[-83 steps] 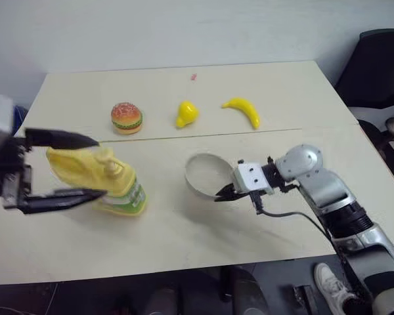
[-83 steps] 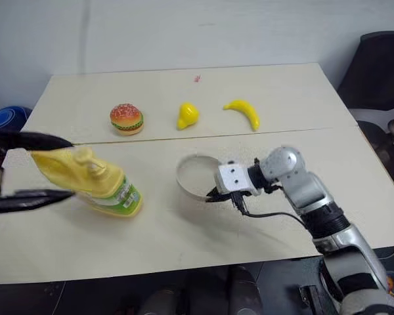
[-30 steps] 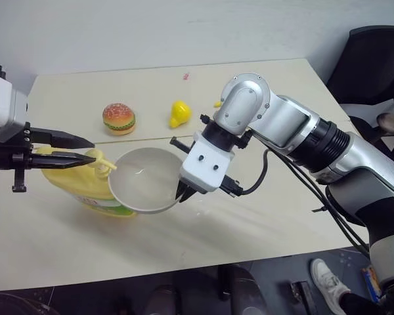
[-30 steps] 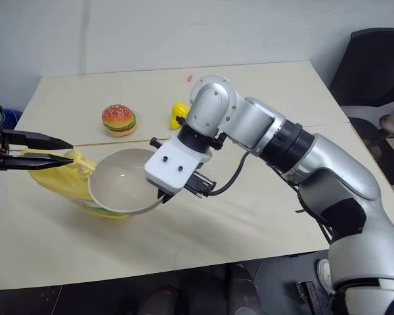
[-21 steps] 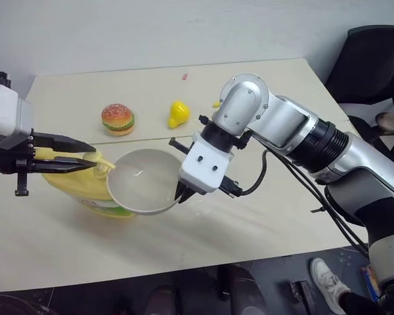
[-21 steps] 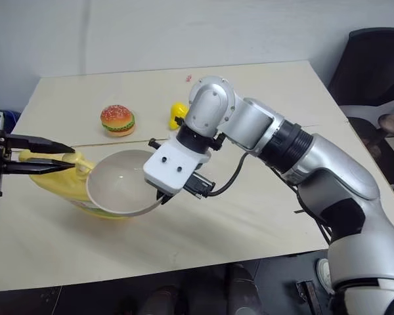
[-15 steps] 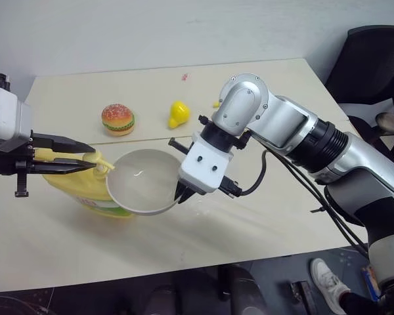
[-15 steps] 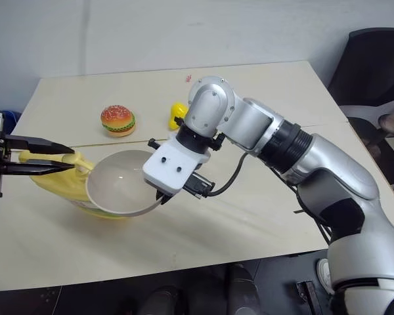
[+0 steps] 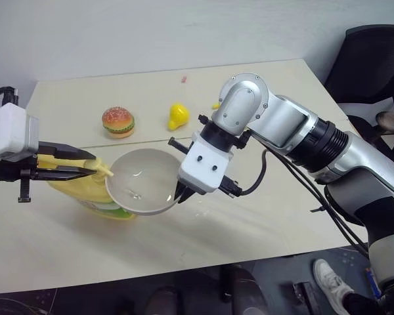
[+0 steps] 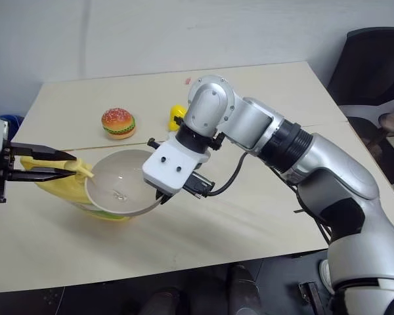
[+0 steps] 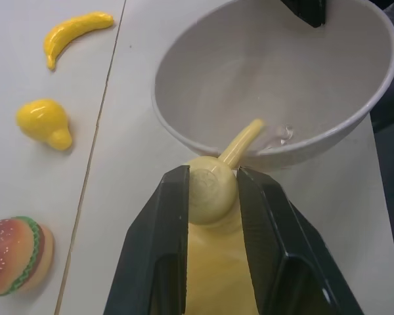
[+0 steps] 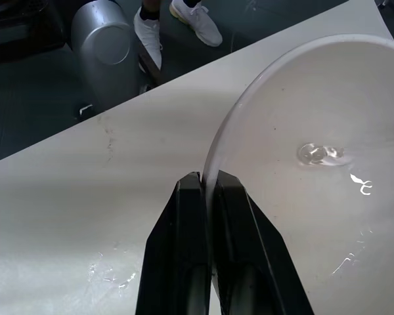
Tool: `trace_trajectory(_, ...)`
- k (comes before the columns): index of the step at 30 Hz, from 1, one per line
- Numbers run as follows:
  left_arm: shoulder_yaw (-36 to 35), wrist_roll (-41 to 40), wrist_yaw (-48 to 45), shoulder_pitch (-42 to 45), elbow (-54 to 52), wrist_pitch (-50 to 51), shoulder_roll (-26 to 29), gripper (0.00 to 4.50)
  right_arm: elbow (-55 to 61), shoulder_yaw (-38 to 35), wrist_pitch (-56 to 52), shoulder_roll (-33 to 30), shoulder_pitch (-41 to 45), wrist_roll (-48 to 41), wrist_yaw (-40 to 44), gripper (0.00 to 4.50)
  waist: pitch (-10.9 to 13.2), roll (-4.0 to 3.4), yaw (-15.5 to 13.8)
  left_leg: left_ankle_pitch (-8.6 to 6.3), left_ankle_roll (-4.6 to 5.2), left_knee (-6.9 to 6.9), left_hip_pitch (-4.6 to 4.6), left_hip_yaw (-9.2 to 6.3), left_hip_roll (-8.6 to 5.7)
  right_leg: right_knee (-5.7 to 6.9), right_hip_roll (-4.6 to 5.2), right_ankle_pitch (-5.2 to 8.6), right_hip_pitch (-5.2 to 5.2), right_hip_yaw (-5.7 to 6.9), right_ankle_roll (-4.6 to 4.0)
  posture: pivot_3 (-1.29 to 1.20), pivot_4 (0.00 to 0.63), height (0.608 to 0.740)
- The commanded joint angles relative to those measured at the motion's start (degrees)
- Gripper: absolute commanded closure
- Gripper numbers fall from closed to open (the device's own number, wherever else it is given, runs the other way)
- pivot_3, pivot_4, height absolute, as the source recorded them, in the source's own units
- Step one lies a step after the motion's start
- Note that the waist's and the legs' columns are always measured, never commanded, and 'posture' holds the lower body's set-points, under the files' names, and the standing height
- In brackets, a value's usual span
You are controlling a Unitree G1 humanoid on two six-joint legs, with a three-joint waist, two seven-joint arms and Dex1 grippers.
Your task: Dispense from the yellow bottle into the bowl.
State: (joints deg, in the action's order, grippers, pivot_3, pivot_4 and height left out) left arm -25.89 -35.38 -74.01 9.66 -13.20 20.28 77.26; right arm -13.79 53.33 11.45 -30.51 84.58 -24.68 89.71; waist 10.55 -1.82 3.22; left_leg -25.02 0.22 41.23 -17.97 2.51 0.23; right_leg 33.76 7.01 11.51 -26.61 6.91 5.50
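Observation:
The yellow bottle (image 9: 85, 191) stands on the table at the left, its body partly hidden behind the bowl. My left gripper (image 9: 92, 164) is shut on its pump top (image 11: 212, 190), one finger on each side. The spout reaches over the rim of the off-white bowl (image 9: 144, 187). My right gripper (image 12: 207, 178) is shut on the bowl's near rim and holds the bowl tilted above the table against the bottle. A small blob of clear liquid (image 12: 322, 154) lies inside the bowl.
A toy burger (image 9: 117, 121) and a yellow pear (image 9: 177, 115) lie at the back of the table. A banana (image 11: 75, 29) lies to the right of them. A black chair (image 9: 374, 65) stands at the right. The table's front edge (image 9: 184, 272) is close.
My left gripper has sunk a little on the pump top, and a blob of clear liquid has appeared in the bowl. The right arm has lifted the bowl.

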Motion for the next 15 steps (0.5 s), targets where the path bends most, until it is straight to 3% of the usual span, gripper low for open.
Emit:
trace_trajectory(1, 8.7, 4.9, -0.6, -3.7, -0.3, 2.2, -0.7, 3.35, 0.3, -1.1, 1.4, 0.7, 2.2, -1.5, 2.8, 4.50, -0.1, -0.17, 0.0, 0.00, 0.00, -0.01, 0.02, 0.01, 0.00, 0.00, 0.00, 0.00, 0.00, -0.01, 0.00, 0.00, 0.150, 0.740)
trace_trajectory(7, 5.1, -5.6, 2.7, 5.8, 0.1, 12.6, -0.2, 3.35, 1.0, -1.4, 1.7, -0.6, 0.9, -1.8, 2.8, 4.50, -0.2, -0.20, -0.2, 0.00, 0.00, 0.02, 0.00, 0.02, 0.00, 0.04, 0.00, 0.00, 0.00, -0.02, -0.01, 0.00, 0.150, 0.740)
trace_trajectory(11, 0.6, -14.1, 5.0, 13.3, 0.7, 22.8, 1.4, 3.35, 1.7, -3.7, 0.3, -1.8, -1.4, -1.9, 2.8, 4.50, 0.1, 0.46, -0.3, 0.00, 0.00, 0.07, -0.22, -0.19, 0.00, -0.01, 0.00, 0.00, -0.07, 0.13, -0.01, 0.00, 0.150, 0.740)
trace_trajectory(15, -6.9, -17.5, 3.6, 14.1, 0.0, 30.9, 3.8, 2.45, 2.9, -6.3, -0.4, -7.2, -7.8, -0.8, 2.8, 4.50, 0.3, 0.89, -0.3, -0.02, -0.03, 0.09, -0.41, -0.35, 0.03, -0.16, 0.02, 0.00, -0.11, 0.46, -0.01, 0.00, 0.150, 0.740)
